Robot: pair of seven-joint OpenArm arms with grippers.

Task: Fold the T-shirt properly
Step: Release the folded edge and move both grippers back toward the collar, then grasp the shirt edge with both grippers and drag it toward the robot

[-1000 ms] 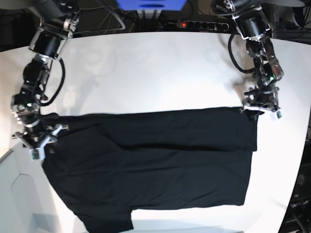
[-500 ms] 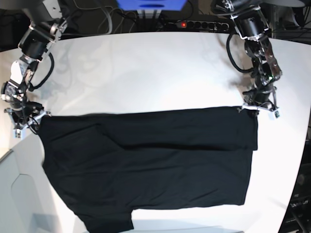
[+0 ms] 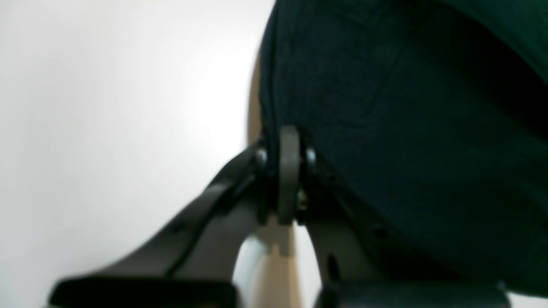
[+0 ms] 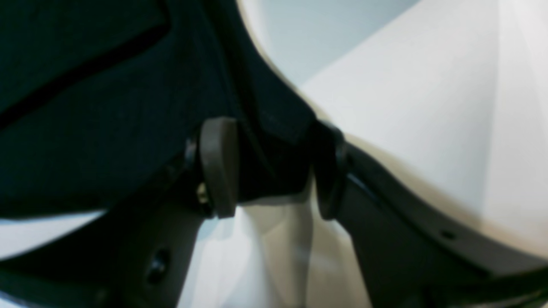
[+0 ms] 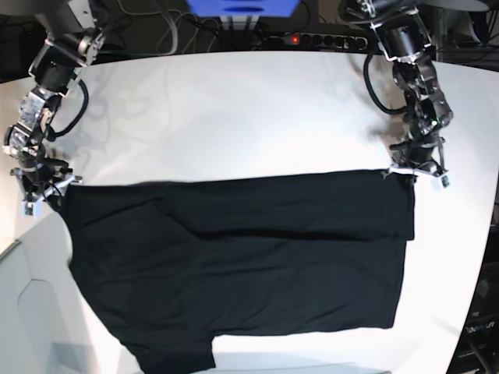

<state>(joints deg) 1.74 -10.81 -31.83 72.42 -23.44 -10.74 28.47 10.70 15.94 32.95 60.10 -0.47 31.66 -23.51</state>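
The black T-shirt lies spread on the white table, with a fold line running across its upper part. My left gripper is at the shirt's top right corner in the base view. In the left wrist view this gripper is shut on the edge of the dark cloth. My right gripper is at the shirt's top left corner. Its fingers stand partly open, with a corner of cloth hanging loose between them.
A power strip with cables and a blue box sit behind the table's far edge. The table's rounded right edge runs close to the shirt. A pale grey surface lies beyond the front left corner.
My right gripper has moved down and across to the shirt's top left corner. My left gripper has shut on the top right corner and the cloth there is slightly raised.
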